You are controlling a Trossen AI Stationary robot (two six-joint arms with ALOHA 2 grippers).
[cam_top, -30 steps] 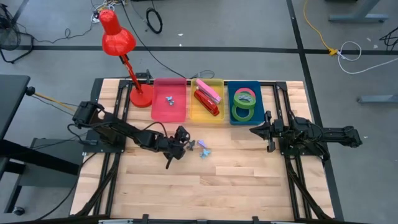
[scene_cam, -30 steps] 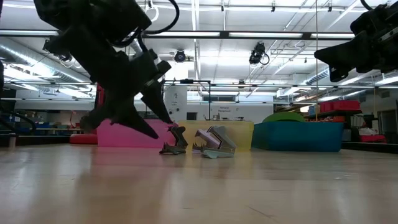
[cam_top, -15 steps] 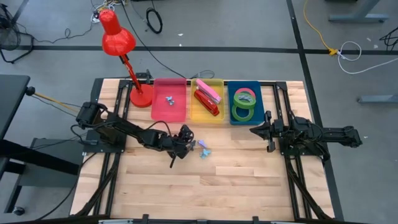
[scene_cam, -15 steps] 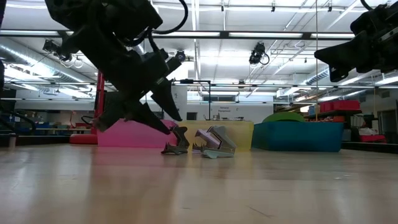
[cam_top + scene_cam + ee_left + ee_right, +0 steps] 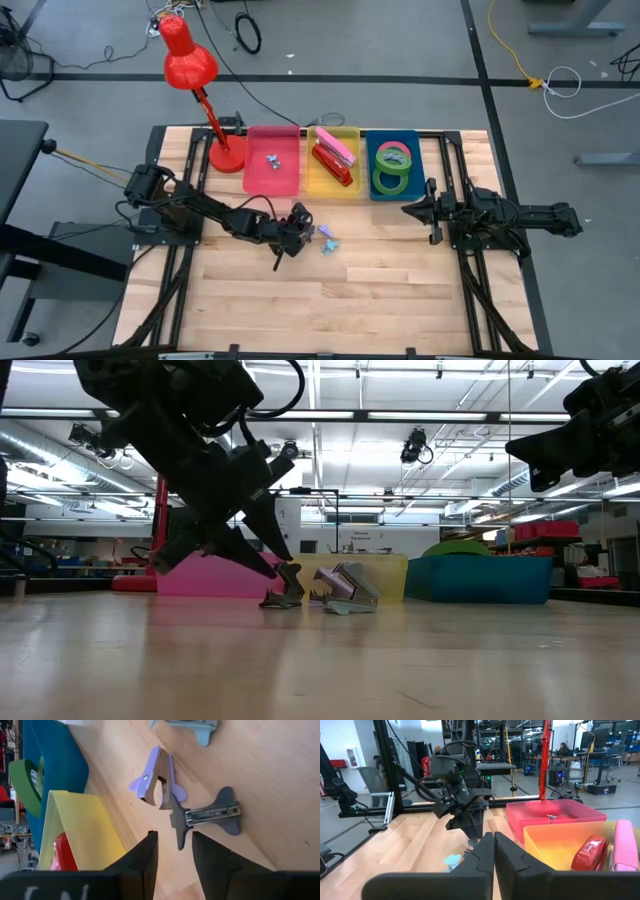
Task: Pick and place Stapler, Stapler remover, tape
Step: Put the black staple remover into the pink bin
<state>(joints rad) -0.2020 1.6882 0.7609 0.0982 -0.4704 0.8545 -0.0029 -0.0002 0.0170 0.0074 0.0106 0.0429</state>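
Three staple removers lie on the table: a dark grey one (image 5: pixel 205 817), a purple one (image 5: pixel 160 782) and a light blue one (image 5: pixel 328 246). My left gripper (image 5: pixel 174 845) is open and low over the table, with its fingertips on either side of the dark grey remover's near wing. A red stapler (image 5: pixel 330 165) and a pink stapler (image 5: pixel 338 146) lie in the yellow tray (image 5: pixel 340 130). Two green tape rings (image 5: pixel 390 181) and a red-pink one (image 5: pixel 397 158) lie in the blue tray (image 5: pixel 412 140). My right gripper (image 5: pixel 410 210) is shut and empty, above the table in front of the blue tray. My left gripper's open fingers (image 5: pixel 150 850) slant down from the table's left at the dark grey staple remover's near wing (image 5: pixel 178 827). I cannot tell whether they touch it. The remover lies flat on the table.
A pink tray (image 5: pixel 255 180) holding a small staple remover (image 5: pixel 272 158) stands left of the yellow tray. A red desk lamp (image 5: pixel 190 65) stands at the far left with its base (image 5: pixel 227 157) beside the pink tray. The near half of the wooden table (image 5: pixel 350 300) is bare.
My left gripper has gone a little toward the table's right edge and closed in on the dark grey staple remover. The removers have stayed where they were.
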